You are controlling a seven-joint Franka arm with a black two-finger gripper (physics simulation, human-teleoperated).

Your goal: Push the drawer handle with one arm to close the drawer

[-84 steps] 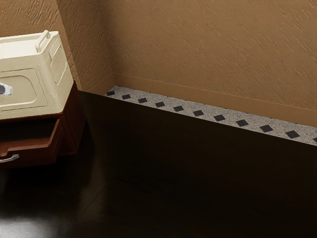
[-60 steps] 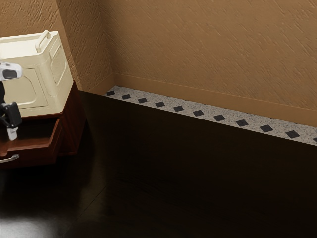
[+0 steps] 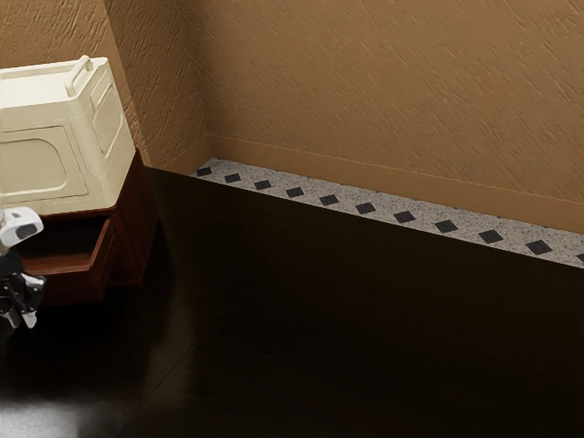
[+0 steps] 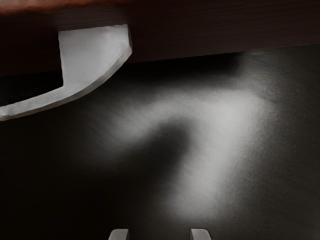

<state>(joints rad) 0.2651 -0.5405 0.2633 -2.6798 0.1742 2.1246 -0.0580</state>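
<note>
Reddish-brown wooden drawer (image 3: 75, 285), partly pulled out of a matching cabinet (image 3: 135, 224) at the exterior view's left, near the far edge of a dark, glossy tabletop (image 3: 319, 319); a big cream box (image 3: 46, 164) sits on top of the cabinet. The drawer's handle (image 4: 92, 57) is a pale, smooth, curved bar w/ a broad foot fixed to the drawer's front. The gripper (image 4: 159, 234) is in front of the drawer, low by the handle side, pointing down; it is well open, w/ a clear gap between its fingers & nothing held. Can't tell if any part of it touches the drawer. Handling, as a guess: the drawer is prob. rigid & fairly light to slide, moving only straight in & out, w/ some drag from its runners; the cabinet under that box looks steady enough to take a push. The handle looks stiff, not fragile, but its hard, rounded face may be slippery, so a tip pushing off-center could skid along the curve or twist the drawer in its track. No grasp needed: best contact is prob. flat on the handle, as near the drawer's middle as poss., or by the broad foot if that is what can be reached, since it backs straight onto the wood. Push should be slow, level & square to the front, w/ the gripper kept off the tabletop, until the drawer sits flush.
</note>
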